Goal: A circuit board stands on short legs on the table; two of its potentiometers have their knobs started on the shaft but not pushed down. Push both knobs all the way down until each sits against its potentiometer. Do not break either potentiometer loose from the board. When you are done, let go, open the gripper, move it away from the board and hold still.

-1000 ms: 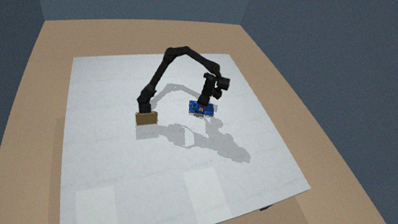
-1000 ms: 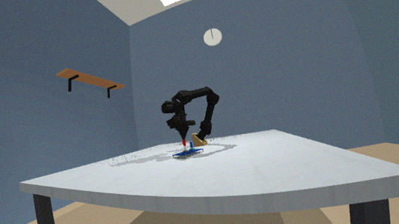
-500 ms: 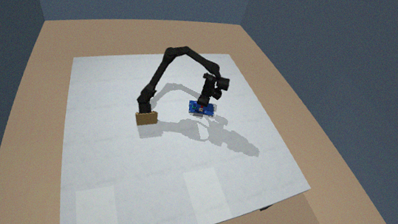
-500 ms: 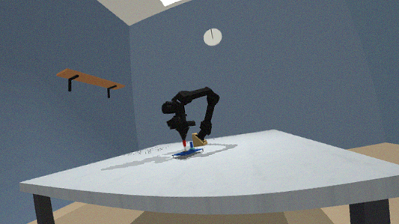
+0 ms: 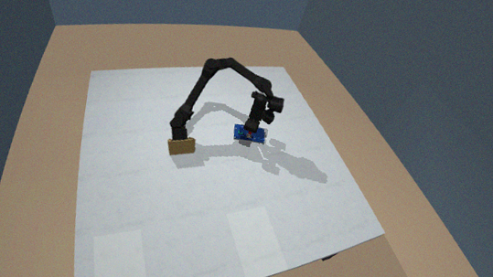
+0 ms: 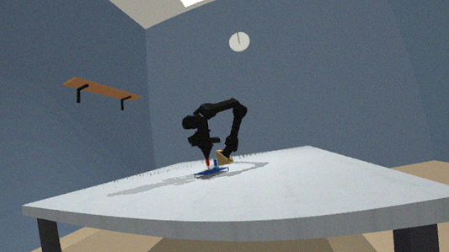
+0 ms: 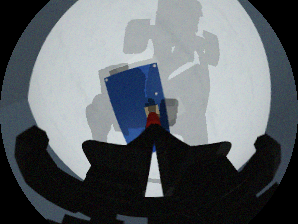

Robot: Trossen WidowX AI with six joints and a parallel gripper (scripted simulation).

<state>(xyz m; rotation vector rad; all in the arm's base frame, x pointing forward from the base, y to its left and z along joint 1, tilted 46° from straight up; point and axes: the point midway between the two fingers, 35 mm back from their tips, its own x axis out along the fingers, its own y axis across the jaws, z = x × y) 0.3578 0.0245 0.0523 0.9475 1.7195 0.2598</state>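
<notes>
Fingertips of the gripper [image 5: 251, 129] [image 6: 206, 158] [image 7: 154, 128] are kept narrow, nothing between them, and set over the red knob [image 5: 250, 134] [image 6: 207, 163] [image 7: 153, 119], presumably for pressing; the blue knob [image 6: 216, 162] is seen to its right on the circuit board [image 5: 259, 137] [image 6: 211, 171] [image 7: 120, 92].

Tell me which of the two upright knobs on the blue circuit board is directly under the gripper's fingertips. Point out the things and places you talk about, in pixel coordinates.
The red knob [image 6: 207, 162] [image 7: 153, 119]: the gripper [image 6: 207, 158] [image 7: 153, 127] points straight down at its top, while the blue knob [image 6: 216, 162] stands off to the side.
</notes>
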